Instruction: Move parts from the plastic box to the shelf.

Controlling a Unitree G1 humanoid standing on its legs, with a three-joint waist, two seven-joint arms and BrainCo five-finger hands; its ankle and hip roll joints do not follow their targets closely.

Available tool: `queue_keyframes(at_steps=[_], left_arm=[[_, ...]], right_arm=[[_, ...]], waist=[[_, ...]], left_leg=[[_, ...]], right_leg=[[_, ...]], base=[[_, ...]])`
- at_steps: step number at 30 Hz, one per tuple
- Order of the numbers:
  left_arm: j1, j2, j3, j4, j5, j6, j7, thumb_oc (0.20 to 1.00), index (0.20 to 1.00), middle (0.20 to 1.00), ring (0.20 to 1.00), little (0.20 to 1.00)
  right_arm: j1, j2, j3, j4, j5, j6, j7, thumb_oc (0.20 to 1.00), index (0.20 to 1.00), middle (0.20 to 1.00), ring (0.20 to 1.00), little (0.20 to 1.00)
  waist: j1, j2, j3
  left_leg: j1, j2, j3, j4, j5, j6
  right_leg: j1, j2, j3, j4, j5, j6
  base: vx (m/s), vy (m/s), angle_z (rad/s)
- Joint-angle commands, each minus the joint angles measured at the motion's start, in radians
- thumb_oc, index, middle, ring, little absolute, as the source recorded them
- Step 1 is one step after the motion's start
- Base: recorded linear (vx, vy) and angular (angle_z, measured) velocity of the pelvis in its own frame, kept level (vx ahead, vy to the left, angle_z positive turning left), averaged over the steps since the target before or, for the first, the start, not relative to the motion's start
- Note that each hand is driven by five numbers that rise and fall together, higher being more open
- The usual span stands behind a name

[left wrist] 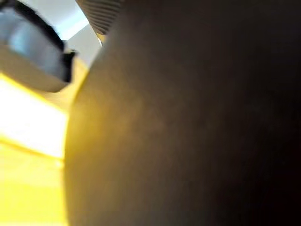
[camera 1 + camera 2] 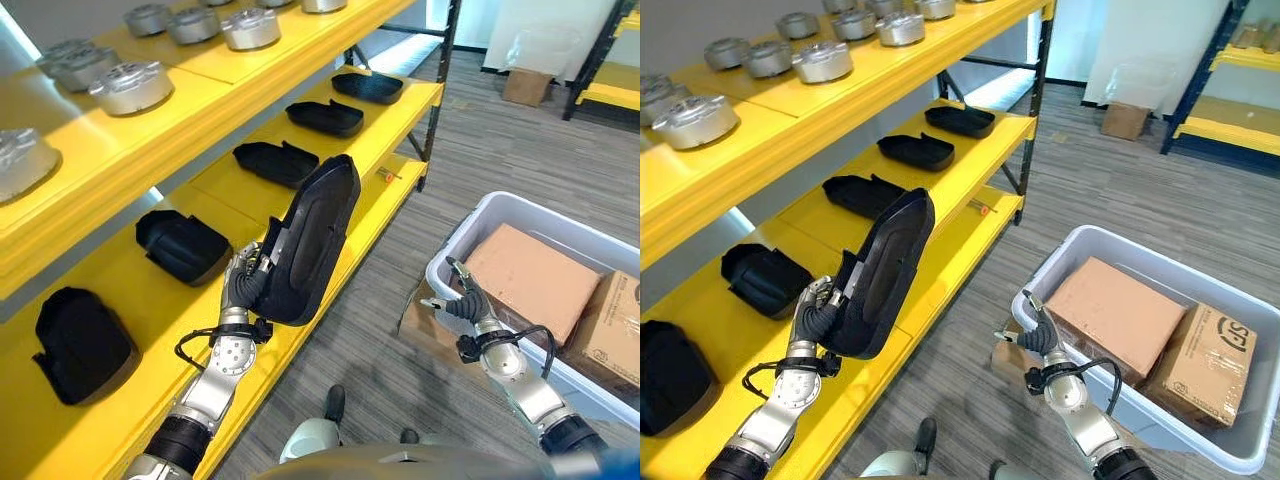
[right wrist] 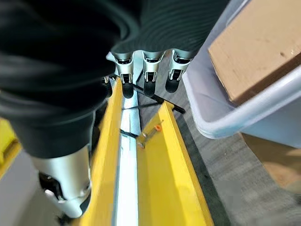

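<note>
My left hand (image 2: 243, 283) is shut on a long black moulded part (image 2: 310, 240), held upright over the front edge of the middle yellow shelf (image 2: 200, 330). The same part's dark surface (image 1: 188, 117) sits right against the left wrist camera. Several similar black parts (image 2: 183, 245) lie in a row along that shelf. My right hand (image 2: 462, 300) hangs open at the near left corner of the grey plastic box (image 2: 1040, 270), with nothing in it. Its fingers (image 3: 149, 75) point toward the shelf. The box holds two cardboard cartons (image 2: 1115, 315).
Round silver metal parts (image 2: 130, 87) line the upper shelf. A small orange item (image 2: 386, 176) lies on the lower shelf board. A cardboard box (image 2: 527, 85) stands on the floor at the back, beside another yellow rack (image 2: 610, 90). Grey floor lies between shelf and box.
</note>
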State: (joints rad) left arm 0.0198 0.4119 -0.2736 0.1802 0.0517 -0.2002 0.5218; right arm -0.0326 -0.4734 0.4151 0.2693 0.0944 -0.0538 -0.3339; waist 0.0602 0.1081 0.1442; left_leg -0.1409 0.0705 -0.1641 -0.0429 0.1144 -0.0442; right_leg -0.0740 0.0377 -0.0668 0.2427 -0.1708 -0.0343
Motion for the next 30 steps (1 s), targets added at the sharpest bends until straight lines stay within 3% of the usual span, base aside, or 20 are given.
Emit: queue_keyframes(at_steps=[1,3,6,8,12,14,18,19,21,25,28,30], left_arm=[[-0.107,0.017,0.045,-0.068,-0.019,-0.080,0.027,0.200,0.200,0.200,0.200,0.200],[-0.104,0.010,0.042,-0.078,-0.017,-0.068,0.024,0.200,0.200,0.200,0.200,0.200],[-0.108,-0.003,0.028,-0.087,-0.003,-0.070,-0.023,0.200,0.200,0.200,0.200,0.200],[-0.122,-0.002,0.001,-0.096,-0.004,-0.051,-0.039,0.200,0.200,0.200,0.200,0.200],[-0.092,0.008,-0.011,-0.131,-0.001,-0.034,-0.022,0.200,0.200,0.200,0.200,0.200],[-0.079,0.013,-0.006,-0.149,-0.002,-0.028,-0.024,0.200,0.200,0.200,0.200,0.200],[-0.052,0.023,0.001,-0.152,-0.013,-0.056,-0.030,0.200,0.200,0.200,0.200,0.200],[-0.057,0.025,-0.004,-0.141,-0.011,-0.065,-0.026,0.200,0.200,0.200,0.200,0.200],[-0.069,0.024,-0.017,-0.124,0.001,-0.068,-0.013,0.200,0.200,0.200,0.200,0.200],[-0.093,0.027,-0.039,-0.107,-0.037,-0.027,-0.063,0.200,0.200,0.200,0.200,0.200],[-0.070,0.043,-0.022,-0.130,-0.048,0.000,-0.089,0.200,0.200,0.200,0.200,0.200],[-0.035,0.061,0.006,-0.149,-0.051,0.013,-0.113,0.200,0.200,0.200,0.200,0.200]], right_arm=[[-0.065,0.040,0.015,-0.074,0.003,-0.066,0.018,1.000,1.000,1.000,1.000,1.000],[-0.053,0.036,0.016,-0.089,-0.009,-0.063,0.035,1.000,1.000,1.000,1.000,1.000],[-0.015,0.032,0.005,-0.100,-0.012,-0.066,0.005,1.000,1.000,1.000,1.000,1.000],[0.007,0.029,-0.005,-0.102,-0.006,-0.073,-0.014,1.000,1.000,1.000,1.000,1.000],[0.018,0.019,-0.027,-0.103,-0.003,-0.097,0.017,1.000,1.000,1.000,1.000,1.000],[0.022,0.015,-0.034,-0.116,-0.004,-0.103,0.024,1.000,1.000,1.000,1.000,1.000],[0.037,-0.002,-0.066,-0.145,0.002,-0.104,0.024,1.000,1.000,1.000,1.000,1.000],[0.037,-0.003,-0.067,-0.135,-0.002,-0.104,0.028,1.000,1.000,1.000,1.000,1.000],[0.031,-0.004,-0.063,-0.101,-0.004,-0.122,0.034,1.000,1.000,1.000,1.000,1.000],[0.030,0.012,-0.065,-0.069,-0.002,-0.140,0.031,1.000,1.000,1.000,1.000,1.000],[0.031,0.025,-0.064,-0.090,-0.055,-0.135,0.052,1.000,1.000,1.000,1.000,1.000],[0.045,0.022,-0.068,-0.115,-0.091,-0.114,0.074,1.000,1.000,1.000,1.000,1.000]], waist=[[-0.018,-0.091,0.046],[-0.026,-0.091,0.058],[-0.075,-0.093,0.069],[-0.115,-0.111,0.064],[-0.116,-0.128,0.059],[-0.115,-0.131,0.054],[-0.137,-0.117,0.018],[-0.141,-0.111,0.013],[-0.137,-0.100,0.010],[-0.138,-0.082,0.008],[-0.118,-0.074,0.004],[-0.101,-0.075,-0.001]], left_leg=[[-0.052,-0.141,0.089,-0.028,0.073,0.003],[-0.066,-0.124,0.147,-0.016,0.079,-0.003],[-0.066,-0.077,0.403,0.065,0.049,-0.010],[-0.022,-0.038,0.530,0.133,-0.027,-0.004],[0.061,0.018,0.510,0.260,-0.113,-0.004],[0.081,0.038,0.504,0.289,-0.114,-0.010],[0.188,0.148,0.510,0.289,-0.061,-0.050],[0.201,0.157,0.510,0.272,-0.045,-0.057],[0.202,0.146,0.482,0.229,-0.037,-0.055],[0.263,0.092,0.488,0.061,-0.091,-0.032],[0.283,0.077,0.473,-0.032,-0.054,-0.025],[0.288,0.067,0.455,-0.041,-0.071,-0.030]], right_leg=[[0.146,-0.016,-0.002,-0.262,0.173,0.066],[0.154,-0.022,-0.025,-0.267,0.175,0.062],[0.172,-0.051,-0.137,-0.273,0.172,0.065],[0.184,-0.087,-0.197,-0.271,0.164,0.073],[0.200,-0.124,-0.229,-0.249,0.145,0.070],[0.202,-0.132,-0.240,-0.242,0.140,0.067],[0.177,-0.162,-0.273,-0.174,0.098,0.052],[0.176,-0.166,-0.277,-0.166,0.092,0.051],[0.180,-0.176,-0.269,-0.156,0.090,0.058],[0.203,-0.225,-0.286,-0.156,0.120,0.112],[0.214,-0.242,-0.316,-0.188,0.155,0.136],[0.228,-0.255,-0.325,-0.206,0.160,0.164]], base=[[-0.13,-0.021,-0.02],[-0.15,-0.011,0.03],[-0.14,0.002,0.49],[-0.09,0.043,1.31],[-0.10,0.085,1.32],[-0.10,0.128,0.17],[-0.12,0.285,0.30],[-0.11,0.335,0.45],[-0.08,0.321,0.57],[-0.07,0.404,0.63],[-0.10,0.314,0.25],[-0.05,0.272,0.19]])
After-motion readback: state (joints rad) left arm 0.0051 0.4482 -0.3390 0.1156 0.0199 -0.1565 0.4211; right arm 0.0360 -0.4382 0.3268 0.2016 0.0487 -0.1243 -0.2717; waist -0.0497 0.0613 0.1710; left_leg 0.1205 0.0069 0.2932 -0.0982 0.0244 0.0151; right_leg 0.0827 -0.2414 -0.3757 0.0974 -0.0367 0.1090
